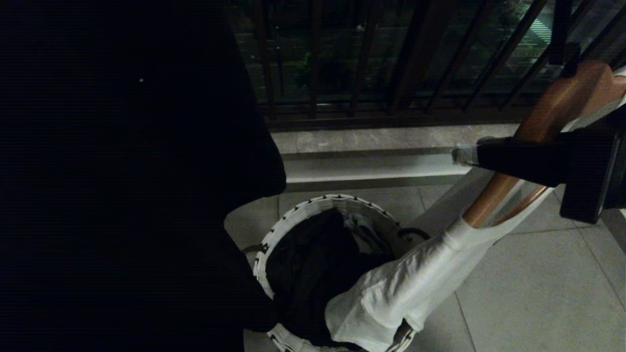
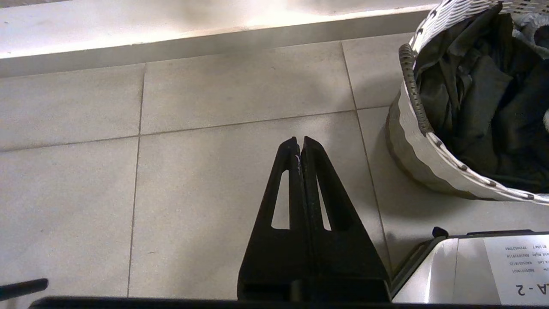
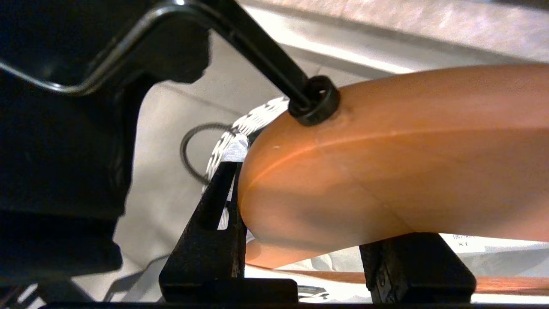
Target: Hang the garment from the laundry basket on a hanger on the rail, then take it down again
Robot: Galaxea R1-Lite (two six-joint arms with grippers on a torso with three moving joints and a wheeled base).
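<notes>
Head view: the wooden hanger (image 1: 547, 122) runs on a steep diagonal, upper end at the right, lower arm inside the white garment (image 1: 415, 288), whose hem drapes over the laundry basket (image 1: 303, 210) rim. The right gripper (image 1: 464, 155) reaches in level from the right, clamped across the hanger. Bare floor tiles (image 1: 528, 293) lie right of the basket. Left wrist view: left gripper (image 2: 300, 143) pressed together, low over tiles beside the basket. Right wrist view: both fingers (image 3: 214, 223) bracket the hanger's shoulder below its black hook (image 3: 266, 60).

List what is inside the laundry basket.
Dark clothing fills the laundry basket, with a greyish piece at the back. The white garment trails over its rim. Anything beneath is covered.
</notes>
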